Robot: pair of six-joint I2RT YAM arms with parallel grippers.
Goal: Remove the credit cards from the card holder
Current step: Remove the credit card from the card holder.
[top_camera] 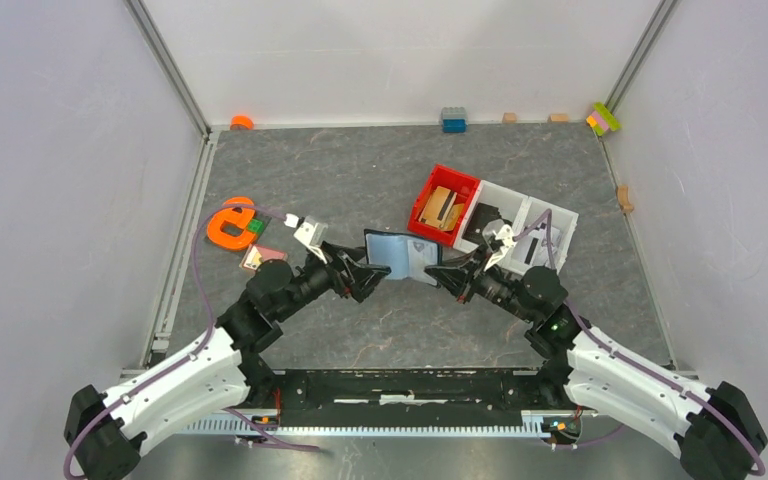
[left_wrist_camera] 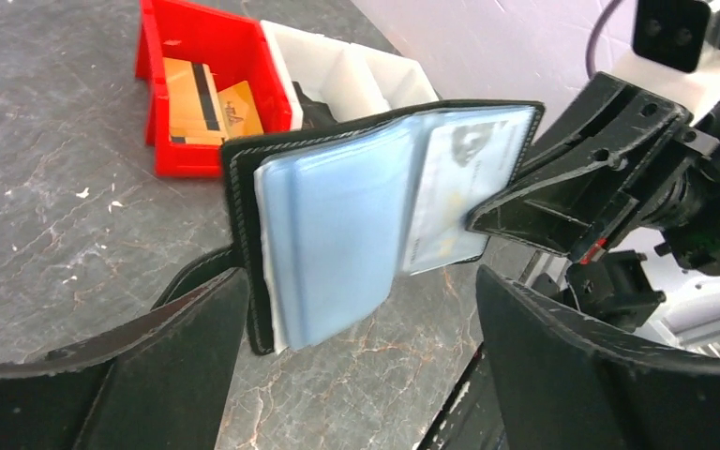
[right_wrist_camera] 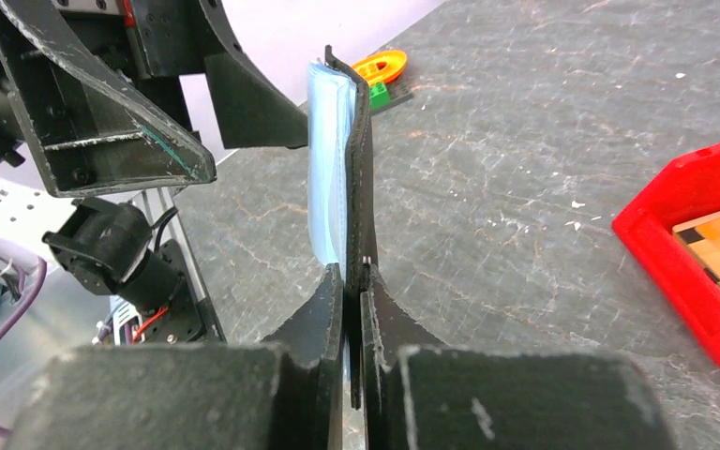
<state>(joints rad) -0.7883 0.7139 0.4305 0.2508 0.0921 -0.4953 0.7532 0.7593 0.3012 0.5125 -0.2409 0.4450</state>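
- Two grippers: your left gripper (left_wrist_camera: 361,281) gapes, holding nothing; your right gripper (right_wrist_camera: 354,272) pinches the card holder's (left_wrist_camera: 328,216) edge.
- One card holder stands open between them.
- One pale card (left_wrist_camera: 450,197) sits inside it.

Left wrist view: a credit card (left_wrist_camera: 455,192) in the card holder (left_wrist_camera: 240,216) lies partly behind pale blue sleeves (left_wrist_camera: 337,234), its print too blurred to read. Right wrist view: the red bin (right_wrist_camera: 680,244) is cut off by the right edge, its contents only partly visible.
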